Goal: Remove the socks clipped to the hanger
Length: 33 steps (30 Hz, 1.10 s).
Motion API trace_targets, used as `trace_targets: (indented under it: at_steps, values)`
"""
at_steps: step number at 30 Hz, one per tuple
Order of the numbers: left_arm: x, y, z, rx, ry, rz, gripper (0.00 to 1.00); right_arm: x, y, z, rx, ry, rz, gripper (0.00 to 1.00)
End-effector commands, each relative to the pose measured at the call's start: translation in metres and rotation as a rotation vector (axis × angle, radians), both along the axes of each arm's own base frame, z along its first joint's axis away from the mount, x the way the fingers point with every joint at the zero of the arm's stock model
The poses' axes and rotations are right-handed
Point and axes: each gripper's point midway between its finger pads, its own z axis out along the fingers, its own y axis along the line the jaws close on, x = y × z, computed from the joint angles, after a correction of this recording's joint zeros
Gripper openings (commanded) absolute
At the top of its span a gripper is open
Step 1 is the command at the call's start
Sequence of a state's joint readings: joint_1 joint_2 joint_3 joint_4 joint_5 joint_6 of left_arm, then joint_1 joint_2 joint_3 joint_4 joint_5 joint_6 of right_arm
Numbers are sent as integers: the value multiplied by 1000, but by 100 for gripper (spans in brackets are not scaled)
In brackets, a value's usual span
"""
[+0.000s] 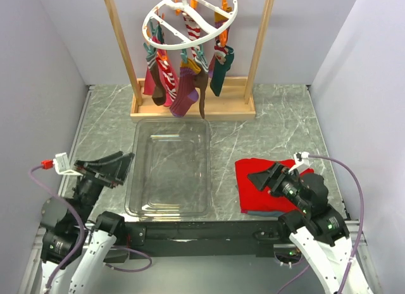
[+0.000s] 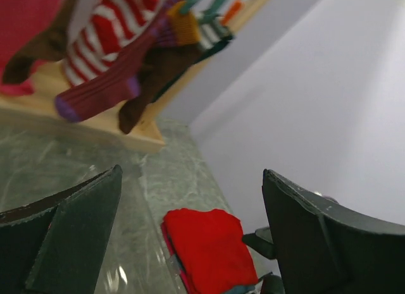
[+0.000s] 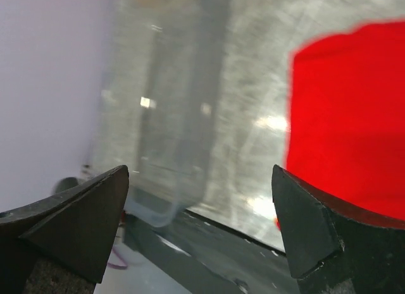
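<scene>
Several socks (image 1: 183,79) hang clipped to a white round hanger (image 1: 190,12) on a wooden frame at the back: a magenta-purple one (image 2: 107,85), a red-and-white striped one (image 2: 104,31), a brown one (image 2: 155,76) and a dark teal one (image 1: 221,69). My left gripper (image 1: 120,164) is open and empty, high at the near left beside the tray, far from the socks. My right gripper (image 1: 266,177) is open and empty over the red folded cloth at the near right.
A clear plastic tray (image 1: 169,167) lies in the middle of the marble table. A red folded cloth (image 1: 269,186) lies to its right on other cloth. The wooden frame base (image 1: 193,107) stands at the back. Grey walls close in both sides.
</scene>
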<state>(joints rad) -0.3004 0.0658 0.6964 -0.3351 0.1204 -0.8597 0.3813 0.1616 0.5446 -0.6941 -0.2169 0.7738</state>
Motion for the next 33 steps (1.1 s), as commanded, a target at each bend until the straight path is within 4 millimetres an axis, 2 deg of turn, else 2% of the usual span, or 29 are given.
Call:
trace_targets:
  at_steps: [1,4,7,12,16,17,19,20,22,23,24,25,26,27,28,29,30,31,32,33]
  values:
    - [23,21,-45,-47,310,155,96,2,-15,-3,-94,54,-62,100]
    - [18,12,-57,5,394,102,96,3,-17,5,-101,50,-65,100]
    - [17,4,-51,36,349,54,96,1,-14,11,-104,31,-39,100]
    - [16,-16,-56,47,330,-59,96,-4,9,22,-68,-58,118,100]
    - [24,-27,-64,79,350,-110,96,15,20,32,-69,-101,150,100]
    - [26,-29,-64,84,346,-122,96,27,26,39,-65,-123,154,100]
    - [31,-36,-57,92,313,-152,96,37,36,49,-60,-158,194,100]
    - [34,-38,-54,92,301,-161,96,51,43,63,-45,-207,203,100]
    - [39,-48,-53,88,300,-207,96,64,48,79,-50,-266,212,100]
    - [42,-52,-45,77,259,-226,96,81,54,91,-52,-312,208,100]
    - [43,-59,-47,85,260,-270,96,91,56,97,-64,-340,201,100]
    - [46,-63,-45,86,231,-284,97,108,61,90,-84,-319,196,100]
    - [49,-64,-47,91,229,-291,98,120,66,112,-77,-386,194,100]
    - [55,-67,-52,103,238,-294,99,129,70,113,-100,-395,200,100]
    - [58,-69,-55,108,236,-306,99,146,75,107,-121,-384,192,100]
    - [60,-72,-50,106,210,-314,97,154,83,124,-117,-438,193,100]
    - [67,-75,-55,114,225,-325,96,162,86,127,-135,-464,194,100]
    - [68,-79,-55,121,224,-345,94,175,93,118,-151,-451,193,100]
    - [72,-80,-55,128,221,-347,93,183,99,134,-145,-503,189,97]
    - [79,-82,-63,154,241,-346,92,191,103,134,-165,-520,189,97]
